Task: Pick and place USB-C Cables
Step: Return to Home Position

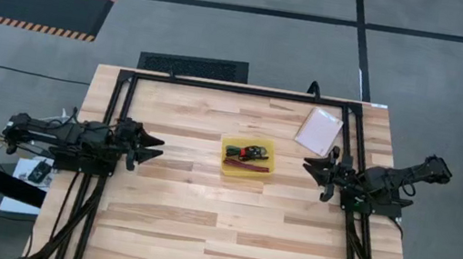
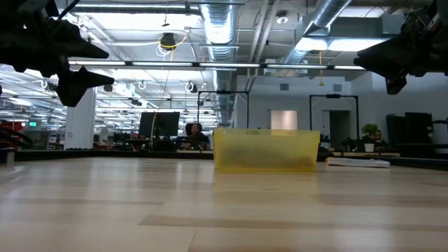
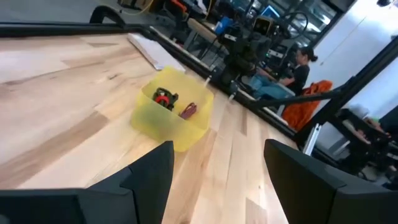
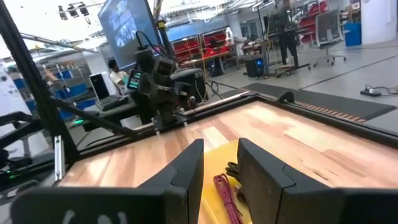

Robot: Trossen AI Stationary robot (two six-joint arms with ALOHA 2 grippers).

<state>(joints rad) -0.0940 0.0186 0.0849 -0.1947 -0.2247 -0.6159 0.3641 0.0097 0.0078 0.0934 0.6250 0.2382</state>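
The yellow tray [image 1: 247, 157] sits mid-table, and cables lie inside it. A maroon cable [image 4: 225, 194] and a black cable [image 4: 232, 170] show in the right wrist view. The black bundle with a red tie [image 3: 165, 98] and the maroon cable [image 3: 188, 110] show in the left wrist view. I cannot make out a teal cable. My left gripper [image 1: 153, 147] hovers open to the left of the tray, above the table [image 2: 87, 63]. My right gripper [image 1: 310, 171] hovers partly shut to the right of the tray [image 2: 378, 59], fingers pointing at it.
A flat pale packet [image 1: 319, 130] lies on the table's far right part, beyond my right gripper and beside the black frame rail [image 1: 349, 129]. Bare wood [image 1: 226, 230] spreads between the tray and the near edge. People sit at desks in the room behind the table.
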